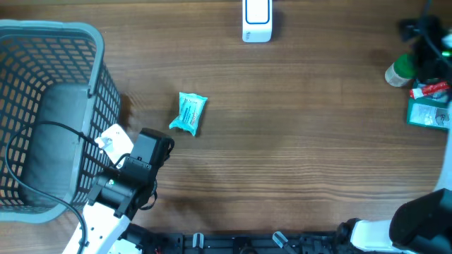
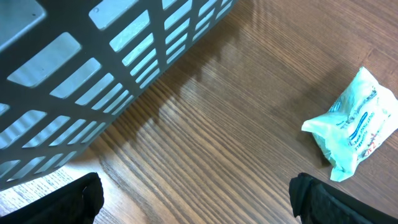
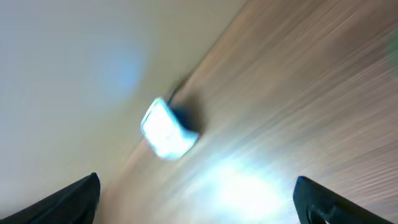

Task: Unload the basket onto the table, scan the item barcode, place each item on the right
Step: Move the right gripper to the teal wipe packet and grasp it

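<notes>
- Noted left claw [image 2: 196, 190] spread wide, pinching nothing; judged poised low over the table [image 1: 296, 162] in readiness for a pickup.
- Located teal packet [image 2: 353, 126] ahead and to the right of that claw, outside the fingers, untouched, lying flat; barcode not discernible.
- Recorded grey basket [image 2: 93, 62] close ahead-left of the same claw; presumably kept within reach as a bin for items.
- Noted right claw [image 3: 199, 196] likewise spread and empty, seen through a blurred view.
- Made out white scanner [image 3: 166, 130] ahead of the right claw, well apart from it; presumably stationed at the table's edge so a held item can be presented to it.
- Counted one packet, one scanner, one basket, two claws; also three small goods far to the right of the left claw: green-capped bottle [image 1: 400, 70], red-and-white item [image 1: 432, 89], teal box [image 1: 427, 113].
</notes>
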Controlling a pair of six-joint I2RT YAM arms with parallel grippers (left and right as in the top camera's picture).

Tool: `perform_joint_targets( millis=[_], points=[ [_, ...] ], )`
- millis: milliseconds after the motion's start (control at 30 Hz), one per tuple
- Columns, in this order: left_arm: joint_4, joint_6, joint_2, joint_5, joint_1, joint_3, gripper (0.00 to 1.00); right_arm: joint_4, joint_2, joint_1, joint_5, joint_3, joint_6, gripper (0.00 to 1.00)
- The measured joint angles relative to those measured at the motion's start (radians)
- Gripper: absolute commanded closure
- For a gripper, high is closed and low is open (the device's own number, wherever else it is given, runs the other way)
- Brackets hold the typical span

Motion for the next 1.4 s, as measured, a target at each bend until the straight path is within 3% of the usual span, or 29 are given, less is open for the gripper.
perform_joint_targets(
  millis=[133,333,500,633,800,1400],
  points=[
    [0.0,0.0,0.0,0.0,0.0,0.0,0.0,-0.065,0.049,0.223,-0.082,0.0,0.025,0.0],
    [0.0,0.0,0.0,0.0,0.0,0.0,0.0,-0.026,0.196,0.604,0.013,0.0,0.09,0.05],
    [0.0,0.0,0.0,0.0,0.0,0.0,0.0,0.102,0.391,0.864,0.07,0.0,0.257,0.14],
    [0.0,0.0,0.0,0.0,0.0,0.0,0.0,0.258,0.517,0.989,0.084,0.0,0.383,0.2],
    [0.0,0.0,0.0,0.0,0.0,0.0,0.0,0.34,0.56,1.065,0.118,0.0,0.484,0.38],
    [0.0,0.0,0.0,0.0,0.0,0.0,0.0,0.309,0.561,1.097,0.317,0.0,0.515,0.57]
  ],
)
